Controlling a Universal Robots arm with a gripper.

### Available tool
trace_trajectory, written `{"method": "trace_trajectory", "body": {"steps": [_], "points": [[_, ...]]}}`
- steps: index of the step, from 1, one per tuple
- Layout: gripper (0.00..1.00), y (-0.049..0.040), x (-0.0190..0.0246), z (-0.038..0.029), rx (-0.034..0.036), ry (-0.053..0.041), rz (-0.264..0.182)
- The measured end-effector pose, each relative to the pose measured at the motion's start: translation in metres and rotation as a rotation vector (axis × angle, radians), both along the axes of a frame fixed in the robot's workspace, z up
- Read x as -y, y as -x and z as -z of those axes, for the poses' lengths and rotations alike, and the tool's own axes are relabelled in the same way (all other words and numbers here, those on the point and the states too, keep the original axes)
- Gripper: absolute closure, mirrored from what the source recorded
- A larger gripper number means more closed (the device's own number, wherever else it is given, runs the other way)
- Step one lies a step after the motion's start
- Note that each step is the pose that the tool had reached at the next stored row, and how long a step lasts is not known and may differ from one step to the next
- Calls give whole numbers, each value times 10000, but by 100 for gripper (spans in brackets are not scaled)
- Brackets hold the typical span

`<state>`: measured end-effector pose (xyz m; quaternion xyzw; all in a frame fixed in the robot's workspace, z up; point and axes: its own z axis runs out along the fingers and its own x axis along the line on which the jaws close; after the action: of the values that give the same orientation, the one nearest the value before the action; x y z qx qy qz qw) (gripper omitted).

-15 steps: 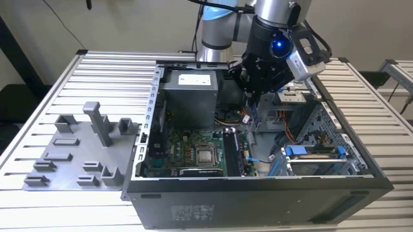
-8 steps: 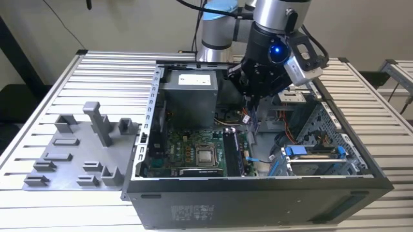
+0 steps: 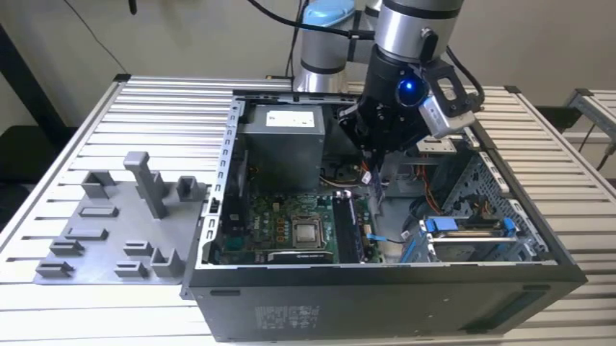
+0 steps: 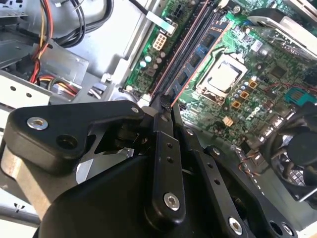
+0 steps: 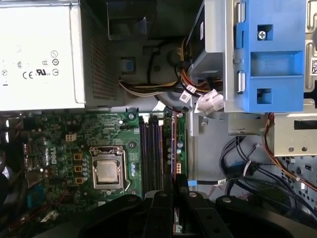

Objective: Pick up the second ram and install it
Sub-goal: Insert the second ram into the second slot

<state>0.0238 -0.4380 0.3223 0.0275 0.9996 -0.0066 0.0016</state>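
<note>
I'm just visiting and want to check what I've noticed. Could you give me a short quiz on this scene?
1. True or false: the gripper is down inside the case.
2. What does the gripper hold? A a screwdriver; B the ram; C a cup.
3. Fill in: the silver processor sits on the green ____.
Key: 1 true; 2 B; 3 motherboard.
</note>
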Motion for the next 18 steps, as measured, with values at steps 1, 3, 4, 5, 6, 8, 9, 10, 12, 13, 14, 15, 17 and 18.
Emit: {"method": "trace_trajectory", "body": {"steps": [1, 3, 4, 5, 6, 8, 9, 10, 12, 13, 14, 15, 17, 18], "points": [[86, 0, 0, 0, 0, 6, 0], [86, 0, 1, 0, -1, 11, 0], [86, 0, 0, 1, 0, 11, 0], [86, 0, 0, 1, 0, 11, 0], [86, 0, 0, 1, 0, 12, 0], [86, 0, 0, 4, 1, 12, 0], [86, 0, 0, 7, 1, 11, 0], [86, 0, -1, 10, 1, 11, 0], [86, 0, 0, 17, 0, 13, 0], [86, 1, -1, 22, 0, 12, 1], [86, 1, -1, 28, 0, 13, 0], [86, 1, -1, 35, 0, 15, 0], [86, 1, -1, 50, 1, 18, 0], [86, 1, -2, 57, 0, 21, 0]]}}
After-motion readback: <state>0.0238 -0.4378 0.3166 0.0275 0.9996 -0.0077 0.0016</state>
